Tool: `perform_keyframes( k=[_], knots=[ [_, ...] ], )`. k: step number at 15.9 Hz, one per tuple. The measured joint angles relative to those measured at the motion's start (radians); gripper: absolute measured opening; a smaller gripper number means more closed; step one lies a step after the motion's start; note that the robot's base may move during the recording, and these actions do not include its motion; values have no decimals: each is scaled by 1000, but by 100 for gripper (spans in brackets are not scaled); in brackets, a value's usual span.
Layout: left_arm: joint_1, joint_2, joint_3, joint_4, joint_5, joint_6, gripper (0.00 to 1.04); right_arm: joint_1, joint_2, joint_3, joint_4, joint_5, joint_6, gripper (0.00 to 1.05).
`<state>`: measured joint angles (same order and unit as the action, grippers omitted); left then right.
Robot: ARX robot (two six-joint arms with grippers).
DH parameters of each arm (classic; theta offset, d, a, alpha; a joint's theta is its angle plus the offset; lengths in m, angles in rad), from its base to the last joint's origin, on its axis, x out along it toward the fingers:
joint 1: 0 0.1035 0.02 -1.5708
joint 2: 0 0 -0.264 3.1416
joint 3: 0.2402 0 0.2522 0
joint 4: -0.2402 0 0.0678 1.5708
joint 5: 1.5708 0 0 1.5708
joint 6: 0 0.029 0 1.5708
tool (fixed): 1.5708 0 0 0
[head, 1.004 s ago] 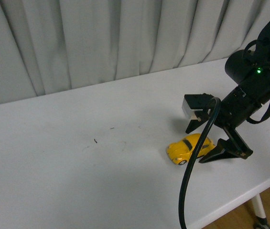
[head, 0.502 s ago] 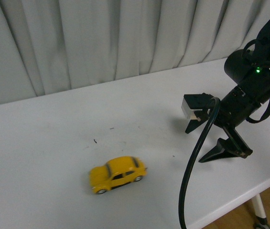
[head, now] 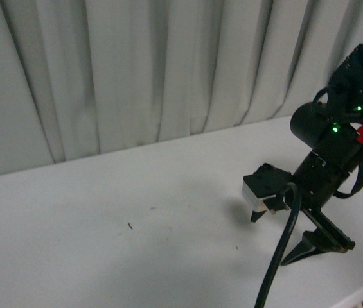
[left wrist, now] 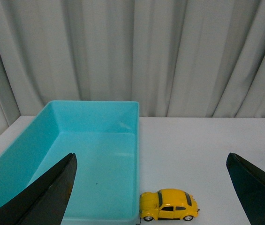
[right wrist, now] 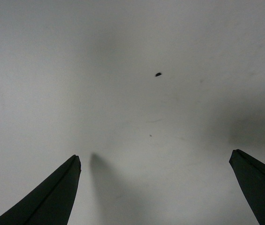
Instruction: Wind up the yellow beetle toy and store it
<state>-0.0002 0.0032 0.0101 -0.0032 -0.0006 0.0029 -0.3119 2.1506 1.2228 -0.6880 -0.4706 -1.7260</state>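
Observation:
The yellow beetle toy (left wrist: 169, 205) stands on its wheels on the white table in the left wrist view, its nose touching or nearly touching the outer wall of a turquoise bin (left wrist: 135, 140). My left gripper (left wrist: 151, 161) is open, its dark fingers (left wrist: 52, 187) spread wide to either side of the toy and the bin's edge. The toy does not show in the front view. There my right gripper (head: 283, 236) hangs open just above the table at the right. In the right wrist view my right gripper (right wrist: 155, 160) has only bare table between its fingers.
The turquoise bin holds nothing that I can see. White curtains (head: 136, 70) hang behind the white table (head: 104, 256). A small dark speck (head: 130, 225) lies on the table. The table's front right edge runs close below my right gripper.
The toy rolled left across the table, away from my right gripper, and has left the front view. The front view itself has shifted, and my right gripper sits lower in it.

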Motion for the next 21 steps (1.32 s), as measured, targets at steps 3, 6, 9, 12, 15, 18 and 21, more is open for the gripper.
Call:
perform_keyframes(
  k=[3,6,9,12,15,18,21],
  knots=[
    [0,0,0,0,0,0,98,6,-125,76,-30,-63,-3,98],
    [0,0,0,0,0,0,98,11,-179,115,-34,-92,-4,98],
    [0,0,0,0,0,0,98,14,-227,126,9,-111,12,98],
    [0,0,0,0,0,0,98,98,-488,-355,958,199,602,72],
    [0,0,0,0,0,0,98,146,-664,-735,1621,307,1386,37],
    [0,0,0,0,0,0,98,193,-808,-900,1706,346,1654,3],
    [0,0,0,0,0,0,98,220,-931,-1006,1682,380,1700,2]
  ],
)
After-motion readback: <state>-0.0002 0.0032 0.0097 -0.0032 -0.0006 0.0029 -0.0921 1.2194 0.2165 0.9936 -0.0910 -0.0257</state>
